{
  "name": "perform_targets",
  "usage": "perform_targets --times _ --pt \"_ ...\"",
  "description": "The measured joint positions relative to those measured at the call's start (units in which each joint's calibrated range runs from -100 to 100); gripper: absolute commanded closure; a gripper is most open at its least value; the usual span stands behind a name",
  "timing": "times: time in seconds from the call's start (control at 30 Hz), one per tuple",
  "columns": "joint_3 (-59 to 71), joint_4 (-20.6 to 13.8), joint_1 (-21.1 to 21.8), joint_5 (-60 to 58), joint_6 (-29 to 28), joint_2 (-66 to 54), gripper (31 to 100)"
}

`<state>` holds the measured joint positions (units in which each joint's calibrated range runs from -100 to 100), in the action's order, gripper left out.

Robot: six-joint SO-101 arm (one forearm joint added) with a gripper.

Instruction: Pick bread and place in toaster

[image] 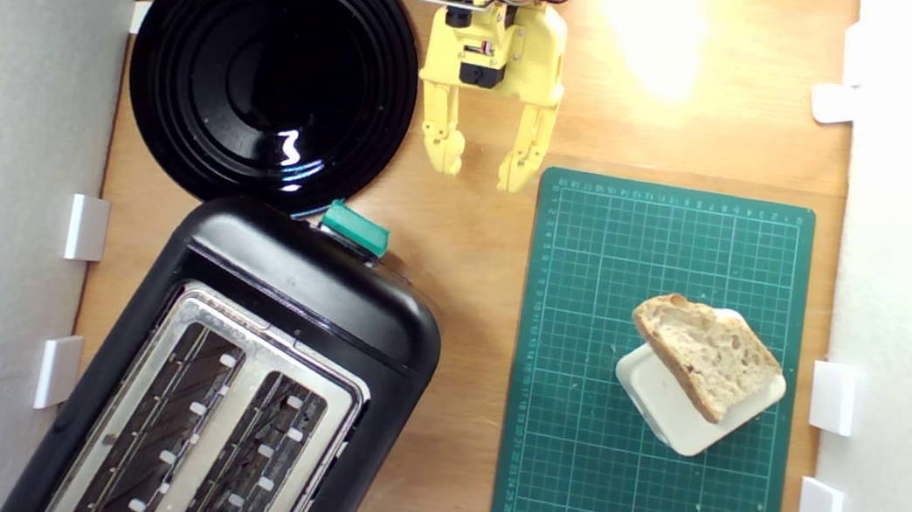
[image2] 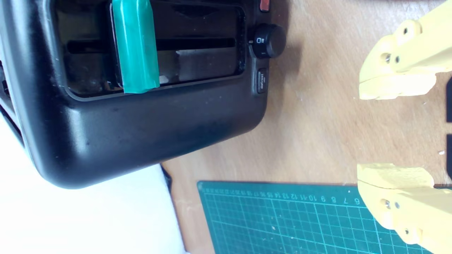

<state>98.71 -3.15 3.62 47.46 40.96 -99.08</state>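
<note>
The bread (image: 712,354), a rustic slice with brown crust, leans on a cream rounded-square block (image: 687,410) on the green cutting mat (image: 567,482) at the exterior view's right. The black toaster (image: 302,289) with metal top plate (image: 184,317), two slots and green lever knob (image: 355,228) fills the lower left of that view. My yellow gripper (image: 480,169) hangs open over bare wood between the plate and the mat's corner, far from the bread. The wrist view shows the toaster's end (image2: 141,130), its green lever (image2: 135,46) and my open gripper (image2: 393,132) holding nothing; the bread is out of that view.
A round glossy black plate (image: 269,68) lies at the exterior view's upper left, touching the toaster's end. White walls with small white brackets (image: 86,228) line both sides. A black dial (image2: 268,40) sits on the toaster's end. Bare wood (image: 468,231) shows between toaster and mat.
</note>
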Motion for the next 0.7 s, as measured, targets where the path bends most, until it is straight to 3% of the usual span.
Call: perform_targets --times 0.33,0.7 --pt "0.0 0.44 2.2 0.0 0.98 0.0 82.3" --pt "0.0 0.98 1.46 0.0 -1.24 0.0 79.8"
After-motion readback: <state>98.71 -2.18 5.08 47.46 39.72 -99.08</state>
